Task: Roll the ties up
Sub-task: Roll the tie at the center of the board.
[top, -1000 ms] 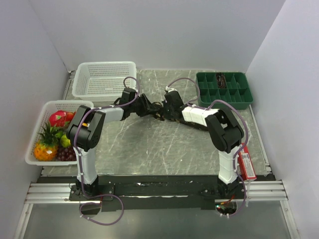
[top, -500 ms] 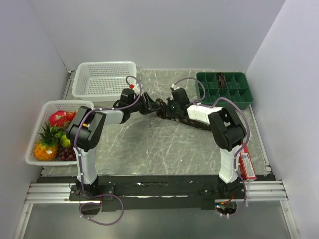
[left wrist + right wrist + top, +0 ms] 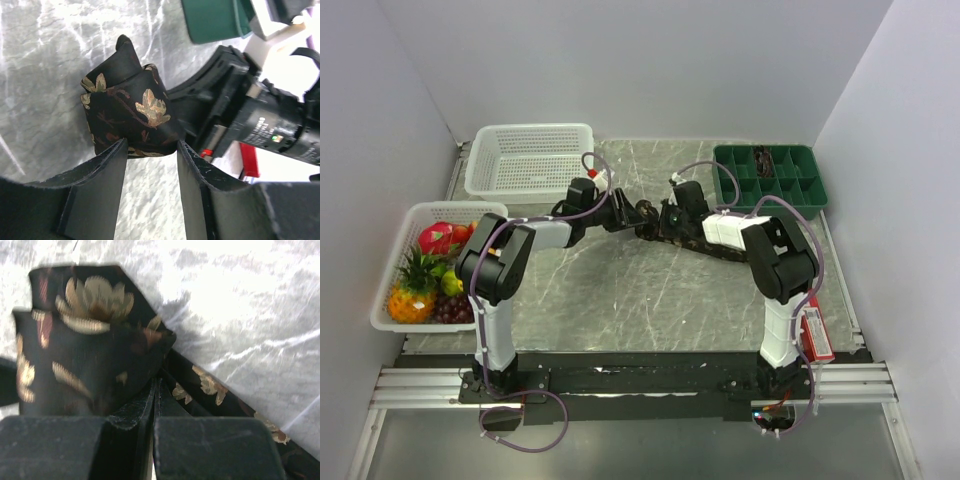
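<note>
Two tools meet at one small bundle of cloth near the middle of the tabletop (image 3: 620, 290). The left tool (image 3: 151, 150) is released. Its fingers (image 3: 100, 175) stand apart, one on each side of the lower edge of the rolled part of the tie (image 3: 130, 115), and I cannot tell if they touch the cloth. The right tool (image 3: 155, 390) is clenched, with almost no gap. Dark tie cloth sits just at its tips, and I judge that it pinches a layer of the tie there, though the contact is partly hidden.

The rolled part lies directly in front of both tools and between them. The left arm comes from the left and the right arm from the right, and both are equally near. From there the flat, unrolled part runs along the tabletop under the right arm, so the long axis points to the right and a little toward the near edge. In my judgement, the next turn must carry the rolled part along this line. The green tray (image 3: 770, 180) is well apart behind.
</note>
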Controlling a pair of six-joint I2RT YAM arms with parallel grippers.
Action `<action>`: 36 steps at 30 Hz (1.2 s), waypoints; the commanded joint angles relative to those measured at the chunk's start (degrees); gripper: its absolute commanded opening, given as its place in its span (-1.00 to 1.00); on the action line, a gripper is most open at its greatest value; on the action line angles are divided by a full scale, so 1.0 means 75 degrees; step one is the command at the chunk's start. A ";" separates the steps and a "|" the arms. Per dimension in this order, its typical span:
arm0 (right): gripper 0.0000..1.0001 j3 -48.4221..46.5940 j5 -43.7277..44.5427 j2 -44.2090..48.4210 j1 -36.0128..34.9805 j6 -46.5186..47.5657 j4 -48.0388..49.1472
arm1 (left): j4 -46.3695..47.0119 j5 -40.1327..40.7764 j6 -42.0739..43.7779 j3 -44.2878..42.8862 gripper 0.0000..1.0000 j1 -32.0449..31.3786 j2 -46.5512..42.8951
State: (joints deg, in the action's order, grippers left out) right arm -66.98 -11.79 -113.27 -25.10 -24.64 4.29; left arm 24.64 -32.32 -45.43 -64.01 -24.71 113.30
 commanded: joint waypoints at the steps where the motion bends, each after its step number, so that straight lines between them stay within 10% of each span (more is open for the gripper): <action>1: -1.00 0.0317 -0.0244 0.0595 -0.0039 0.0063 0.0400 | -0.0414 0.0195 0.0842 -0.0430 0.01 -0.0022 -0.0094; 12: -1.00 0.0318 -0.0209 0.0502 -0.0087 0.0204 0.0318 | 0.0488 -0.0145 0.0387 0.0155 0.15 0.0422 -0.0247; 20: -1.00 0.0165 -0.0127 0.0455 -0.0168 0.0321 0.0178 | -0.1105 0.1987 0.0889 0.0261 0.95 0.0587 -0.0728; 36: -1.00 0.0317 0.0142 0.0991 -0.0215 0.0309 0.0153 | -0.0333 0.0887 0.0749 -0.0255 0.94 0.0705 0.0199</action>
State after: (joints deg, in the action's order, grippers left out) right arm -64.53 -12.75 -111.55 -26.37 -22.87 4.86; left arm 18.15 -22.87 -39.92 -64.90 -19.51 114.52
